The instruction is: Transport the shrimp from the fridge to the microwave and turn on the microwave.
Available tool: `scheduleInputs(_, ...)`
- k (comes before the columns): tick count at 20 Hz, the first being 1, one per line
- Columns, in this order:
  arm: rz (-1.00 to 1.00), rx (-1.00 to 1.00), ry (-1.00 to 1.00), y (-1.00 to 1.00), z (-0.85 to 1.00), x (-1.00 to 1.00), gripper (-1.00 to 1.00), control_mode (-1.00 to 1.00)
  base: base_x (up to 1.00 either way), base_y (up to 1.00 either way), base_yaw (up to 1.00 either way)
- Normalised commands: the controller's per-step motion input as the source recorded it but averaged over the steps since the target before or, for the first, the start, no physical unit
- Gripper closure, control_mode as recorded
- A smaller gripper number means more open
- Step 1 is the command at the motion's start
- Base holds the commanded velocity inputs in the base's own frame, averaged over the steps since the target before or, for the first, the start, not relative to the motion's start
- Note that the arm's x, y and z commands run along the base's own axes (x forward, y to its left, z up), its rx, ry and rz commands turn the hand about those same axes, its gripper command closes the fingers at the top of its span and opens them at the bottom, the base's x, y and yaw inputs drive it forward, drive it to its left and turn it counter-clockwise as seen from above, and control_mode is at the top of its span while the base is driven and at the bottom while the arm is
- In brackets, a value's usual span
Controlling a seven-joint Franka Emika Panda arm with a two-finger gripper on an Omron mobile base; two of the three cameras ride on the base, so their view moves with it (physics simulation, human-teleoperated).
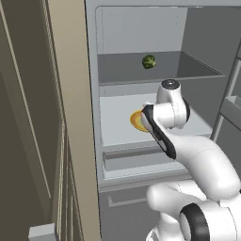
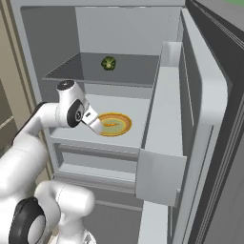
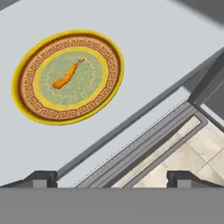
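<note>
The shrimp, a small curved orange piece, lies in the middle of a round yellow-rimmed plate on the fridge's middle shelf. In the hand view the plate sits to the upper left. My gripper is open and holds nothing; it hovers over the shelf's front edge, short of the plate. In the right base view my hand is just left of the plate. The fridge stands open. The microwave is out of view.
A green broccoli floret sits on the upper shelf. The open fridge door with its bins stands close on the right. A tall beige cabinet panel flanks the left. A drawer front lies below the shelf.
</note>
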Motion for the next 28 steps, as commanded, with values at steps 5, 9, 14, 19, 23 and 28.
scheduleInputs(5, -0.02, 0.02, -0.05, 0.00, -0.21, 0.27, -1.00, -1.00, 0.00, 0.00, 0.00)
scheduleInputs(9, 0.00, 0.00, -0.11, 0.00, -0.26, 0.07, -1.00, -1.00, 0.00, 0.00, 0.00)
scheduleInputs(14, 0.00, 0.02, -0.09, 0.00, -0.21, 0.12, -1.00, -1.00, 0.00, 0.00, 0.00)
scheduleInputs(19, 0.00, 0.08, -0.01, -0.01, -0.07, 0.21, -1.00, -1.00, 0.00, 0.00, 0.00)
scheduleInputs(23, 0.00, 0.04, 0.00, 0.00, -0.02, 0.29, -1.00, -1.00, 0.00, 0.00, 0.00)
scheduleInputs(28, 0.00, 0.00, 0.00, 0.00, 0.00, 0.30, -1.00, -1.00, 0.00, 0.00, 0.00)
